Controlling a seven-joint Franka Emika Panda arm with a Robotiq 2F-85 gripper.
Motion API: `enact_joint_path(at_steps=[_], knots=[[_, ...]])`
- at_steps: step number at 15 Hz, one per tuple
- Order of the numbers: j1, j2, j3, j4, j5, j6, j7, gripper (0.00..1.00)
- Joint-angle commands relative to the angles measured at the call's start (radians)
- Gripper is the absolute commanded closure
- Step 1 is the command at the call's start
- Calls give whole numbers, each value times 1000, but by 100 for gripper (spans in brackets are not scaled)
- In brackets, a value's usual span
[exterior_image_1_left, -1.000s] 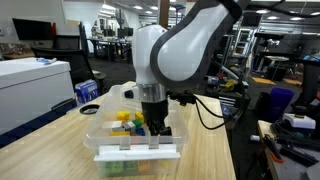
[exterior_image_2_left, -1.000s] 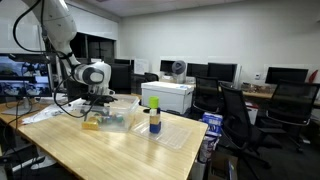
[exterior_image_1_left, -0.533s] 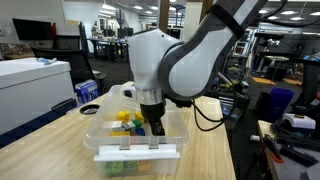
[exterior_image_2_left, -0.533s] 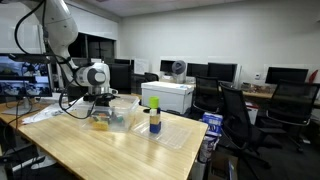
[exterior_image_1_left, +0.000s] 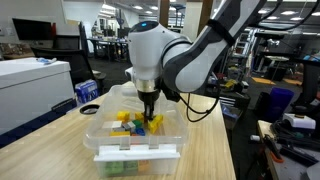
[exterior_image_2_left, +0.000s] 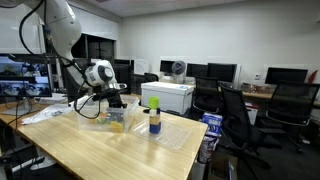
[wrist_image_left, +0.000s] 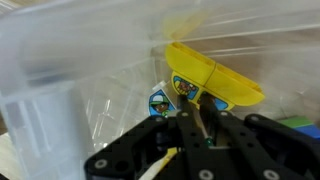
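In an exterior view the robot arm bends down over a clear plastic bin that sits on the wooden surface. The tool pokes down inside the bin, right among small toys in yellow, green and blue. From here its tips look nearly closed together. A white latch bar runs along the near side of the bin. A blue box stands near the bin, and a white storage box stands well apart from it. In an exterior view from farther off, the bin sits on the surface with the tool low inside it, too small to see well. A stack of toy blocks with a yellow-green top stands just beside the bin, and the white storage box is behind them. Black office chairs stand by the surface. In the wrist view the tool comes up from the bottom edge. Its two black fingers are squeezed close together, and they are over the lower rim of a yellow toy shaped like a little bowl. The yellow toy has a small picture sticker on its side. It is inside the bin, close to the clear wall that fills most of this view.
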Motion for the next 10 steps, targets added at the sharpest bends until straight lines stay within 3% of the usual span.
enact_joint_path(at_steps=[1, 2, 5, 10], knots=[[-62, -4, 72, 2, 99, -55, -74, 58], [-93, -5, 109, -1, 156, -67, -139, 56], [-162, -3, 194, 16, 293, -131, -317, 36], [-185, 2, 210, 40, 324, -218, -390, 3]])
